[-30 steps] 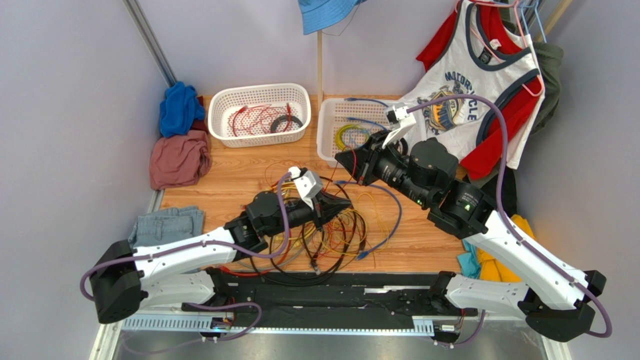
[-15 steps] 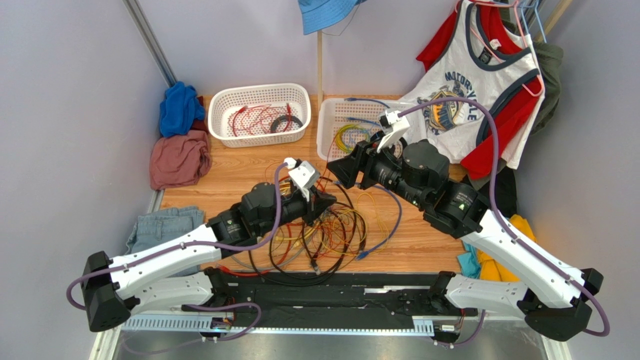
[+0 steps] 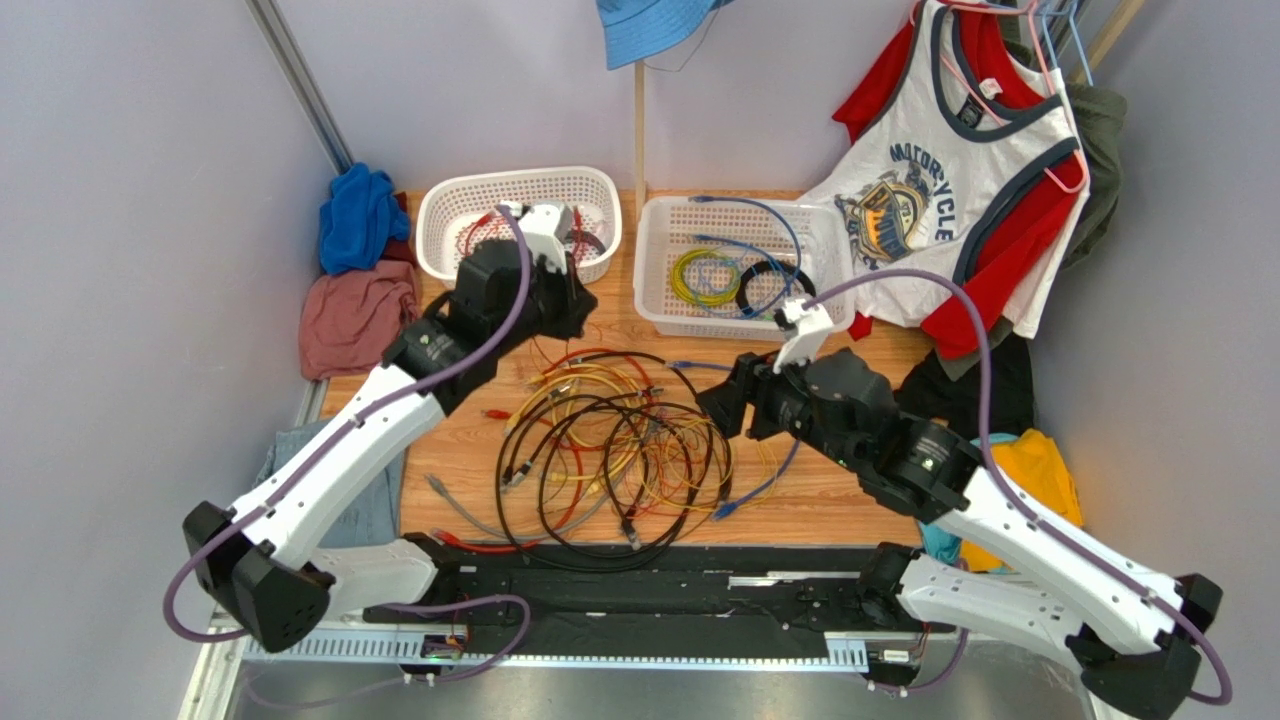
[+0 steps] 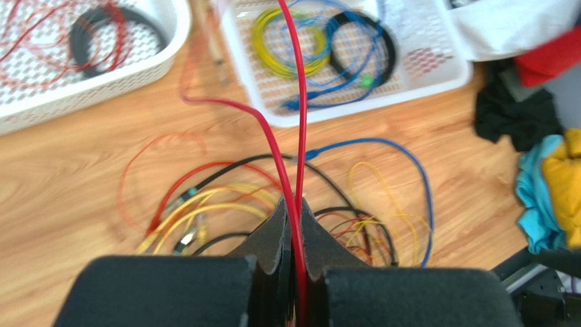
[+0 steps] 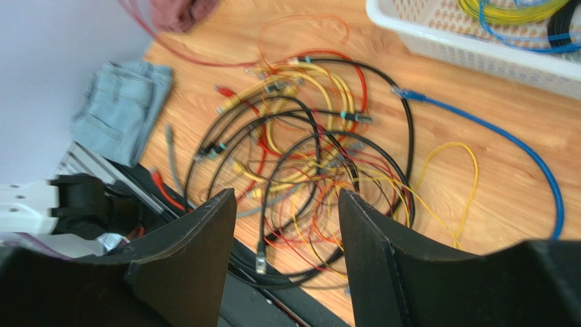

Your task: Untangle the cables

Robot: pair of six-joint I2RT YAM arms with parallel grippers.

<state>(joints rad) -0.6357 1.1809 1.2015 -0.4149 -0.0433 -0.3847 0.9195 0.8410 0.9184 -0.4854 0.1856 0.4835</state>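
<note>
The cables (image 3: 616, 450) lie in a loose tangle of black, red, orange, yellow and blue loops on the wooden table, also seen in the right wrist view (image 5: 307, 170). My left gripper (image 4: 293, 204) is raised over the table's back left (image 3: 576, 308) and is shut on a red cable (image 4: 298, 122), both strands of which run away from the fingertips. My right gripper (image 5: 286, 197) hangs open above the tangle's right side (image 3: 721, 408) with nothing between its fingers. A blue cable (image 5: 504, 143) trails out to the right.
A white basket (image 3: 451, 263) at back left holds red cable and a black coil. A second basket (image 3: 649, 300) holds yellow-green, black and blue coils. Clothes lie at left (image 3: 361, 285) and right (image 3: 1037, 465); a tank top (image 3: 962, 165) hangs at back right. A black rail (image 3: 646, 578) runs along the near edge.
My left arm rose and swung toward the back left with the red cable. My right gripper opened and drew back from the right basket to the tangle's right side.
</note>
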